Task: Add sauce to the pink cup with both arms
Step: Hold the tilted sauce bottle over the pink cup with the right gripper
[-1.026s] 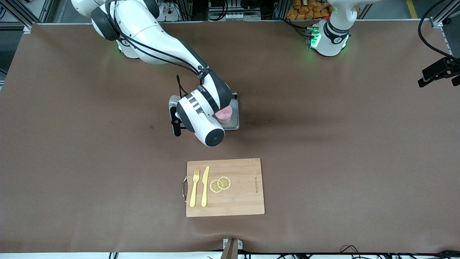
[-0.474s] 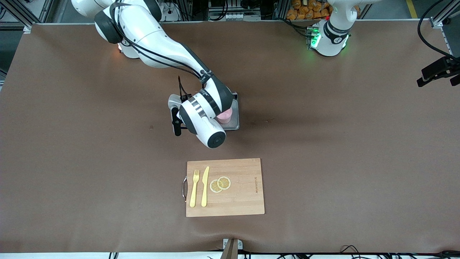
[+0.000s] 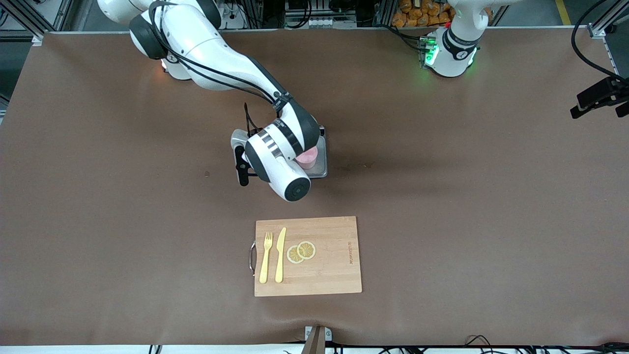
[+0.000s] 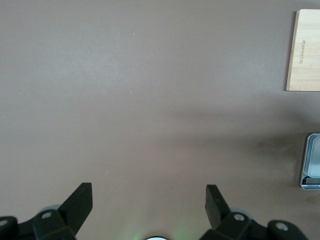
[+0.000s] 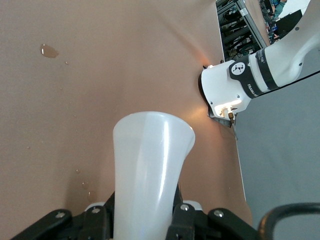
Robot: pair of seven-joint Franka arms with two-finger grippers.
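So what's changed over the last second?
Very little. The right arm's wrist shifted slightly over the pink cup on the metal tray; the right claw holds the sauce bottle. The cup, tray, cutting board and left claw stayed put.

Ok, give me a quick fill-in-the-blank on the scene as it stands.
1. The right gripper is shut on the ____.
2. The pink cup stands in a small metal ____.
3. The fork, knife and lemon slices lie on the wooden ____.
4. The left gripper is ____, over bare table.

Missing: sauce; tray; board; open
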